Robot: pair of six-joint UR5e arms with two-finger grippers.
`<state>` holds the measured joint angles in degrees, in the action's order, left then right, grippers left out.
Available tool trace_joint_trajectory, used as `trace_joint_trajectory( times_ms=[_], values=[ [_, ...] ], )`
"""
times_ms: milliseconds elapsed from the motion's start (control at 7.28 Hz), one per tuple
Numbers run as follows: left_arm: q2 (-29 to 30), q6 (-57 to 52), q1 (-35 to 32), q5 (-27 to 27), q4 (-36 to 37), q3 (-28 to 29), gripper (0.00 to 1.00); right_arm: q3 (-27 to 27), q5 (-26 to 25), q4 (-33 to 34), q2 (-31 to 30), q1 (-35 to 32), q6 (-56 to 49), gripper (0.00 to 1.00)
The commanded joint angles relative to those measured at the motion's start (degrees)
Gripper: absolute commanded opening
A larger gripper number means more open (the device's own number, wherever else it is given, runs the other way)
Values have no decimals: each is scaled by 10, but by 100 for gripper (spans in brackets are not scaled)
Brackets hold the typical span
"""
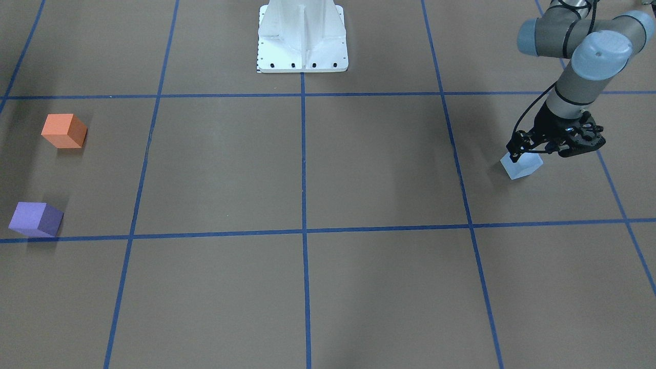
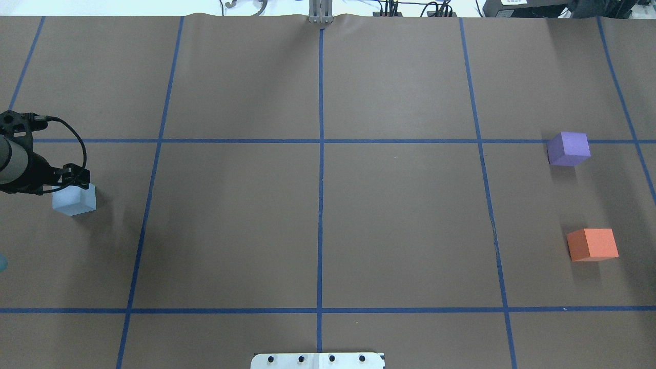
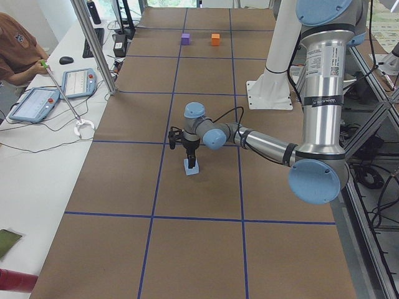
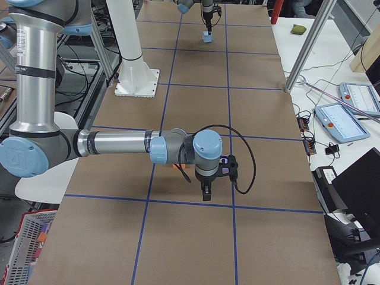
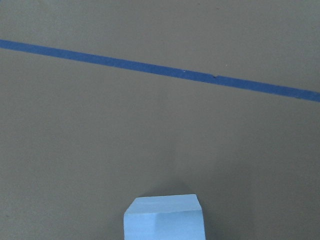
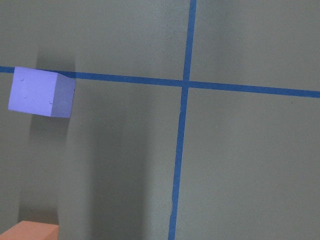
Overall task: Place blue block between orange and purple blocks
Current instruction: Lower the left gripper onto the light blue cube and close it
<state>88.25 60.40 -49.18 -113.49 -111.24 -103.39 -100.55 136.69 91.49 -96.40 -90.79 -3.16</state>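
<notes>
My left gripper (image 2: 76, 178) hangs right over the blue block (image 2: 75, 200), which sits far out to the left of my white base (image 2: 318, 360). The block is a cube with no long side to favour, and it lies straight below. I cannot tell how wide those jaws stand, but they do not grip it. The orange block (image 2: 592, 244) and purple block (image 2: 568, 148) lie far to the base's right, under my right gripper (image 4: 205, 193), whose jaws are equally unreadable. For the pick, I judge my left arm nearer.
</notes>
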Motion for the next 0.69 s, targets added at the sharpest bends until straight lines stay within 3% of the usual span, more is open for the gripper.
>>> trace_joint_trajectory(
  times_ms=[0,275,412,550],
  values=[
    [2,0,12,1,-23,33,100,0,0,0,0,0,0,100],
    [6,2,16,1,-22,40,98,-1,0,0,-1,0,0,100],
    [6,5,16,-4,-19,38,38,-1,0,0,-1,0,0,100],
    [6,3,16,-5,-18,37,0,-1,0,0,-1,0,0,100]
  ],
)
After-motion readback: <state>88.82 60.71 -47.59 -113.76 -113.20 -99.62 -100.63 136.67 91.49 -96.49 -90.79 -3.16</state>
